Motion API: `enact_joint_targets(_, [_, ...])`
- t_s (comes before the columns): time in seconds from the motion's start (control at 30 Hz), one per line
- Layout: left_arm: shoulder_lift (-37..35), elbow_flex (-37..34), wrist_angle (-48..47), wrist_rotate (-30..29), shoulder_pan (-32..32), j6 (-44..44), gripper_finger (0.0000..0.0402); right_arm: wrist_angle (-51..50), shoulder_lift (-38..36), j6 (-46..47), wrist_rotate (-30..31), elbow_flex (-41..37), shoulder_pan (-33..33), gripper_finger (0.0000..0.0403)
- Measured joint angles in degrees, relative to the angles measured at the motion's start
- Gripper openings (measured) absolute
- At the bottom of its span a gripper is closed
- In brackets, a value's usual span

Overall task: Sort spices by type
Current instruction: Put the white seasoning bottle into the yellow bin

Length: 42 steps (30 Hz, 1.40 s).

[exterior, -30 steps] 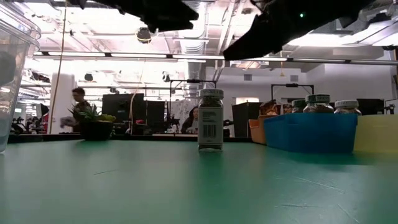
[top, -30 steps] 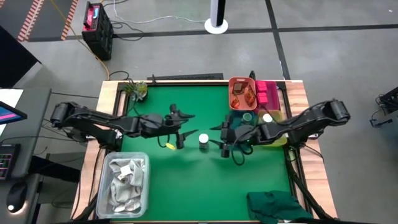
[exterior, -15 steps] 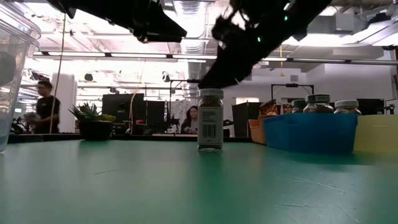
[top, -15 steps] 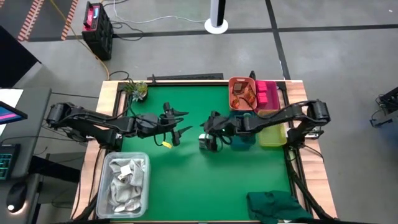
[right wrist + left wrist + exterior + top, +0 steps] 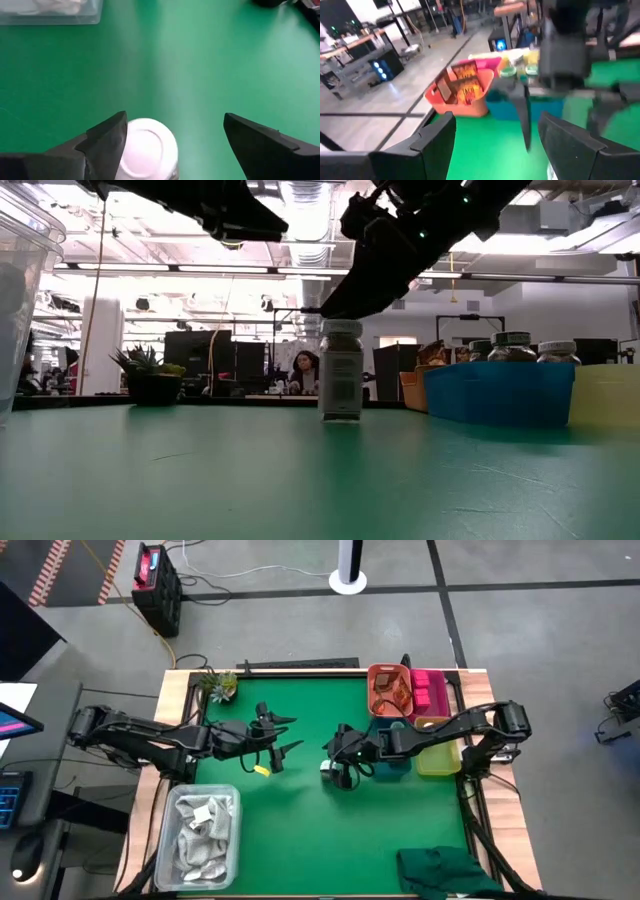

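Spices are the thing to sort, and the one in play is a white-capped jar (image 5: 328,769) standing upright and alone near the middle of the green worktop (image 5: 300,830). Your right claw (image 5: 172,137) is above it with the fingers spread wide, and nothing is held; in the right wrist view the white cap (image 5: 148,154) sits close to one finger (image 5: 102,140) and far from the other, so the jar is not centred in the gap. I think this is the main risk: if you come down like this, the near finger may land on the cap or push the jar on its side, and it could roll away. The jar looks tall and narrow in the low view (image 5: 341,370), so a side push would tip it easily. Your left claw (image 5: 277,732) hangs over the worktop to the left of the jar, also wide and holding nothing, with a small yellow thing (image 5: 262,769) attached to it; I cannot tell what that is. Further out, on the right side of the worktop, you have an orange bin (image 5: 371,700) with orange-brown packets, a pink bin (image 5: 439,690) just beside it, a blue bin (image 5: 498,393) holding several capped jars, and a yellow bin (image 5: 440,762); I cannot see its contents. A clear tub (image 5: 176,845) at the front left holds white rags, and a small plant (image 5: 220,683) stands at the far left corner.
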Motion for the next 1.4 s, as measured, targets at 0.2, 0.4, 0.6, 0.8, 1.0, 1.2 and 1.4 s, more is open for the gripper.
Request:
enact_joint_targets(0.2, [-0.47,-0.02,-1.87,0.29,-0.04,-0.33,0.0267,-2.41,-3.84,-0.83,2.20,0.26,-0.75,0.0357])
enact_joint_targets(0.4, [-0.47,-0.02,-2.17,0.34,-0.04,-0.39,0.0267,-1.54,-3.68,-1.42,2.24,0.35,0.95,0.0357])
enact_joint_targets(0.6, [-0.47,-0.02,-1.90,0.73,-0.04,-1.00,0.0267,0.19,1.06,-0.17,1.84,0.41,2.76,0.0357])
enact_joint_targets(0.8, [-0.47,-0.02,-1.95,0.73,-0.07,-1.88,0.0267,1.61,4.64,0.29,2.01,0.35,2.10,0.0356])
enact_joint_targets(1.0, [-0.47,-0.02,-2.50,0.71,-0.07,-1.86,0.0267,1.64,4.75,0.84,2.05,0.35,1.28,0.0342])
enact_joint_targets(1.2, [-0.47,-0.02,-2.62,0.71,-0.07,-1.68,0.0267,-0.22,4.68,3.07,1.73,0.39,1.17,0.0245])
enact_joint_targets(1.4, [-0.44,-0.02,-2.85,0.67,-0.07,-1.75,0.0267,-8.31,1.78,3.72,1.78,1.35,0.73,0.0221])
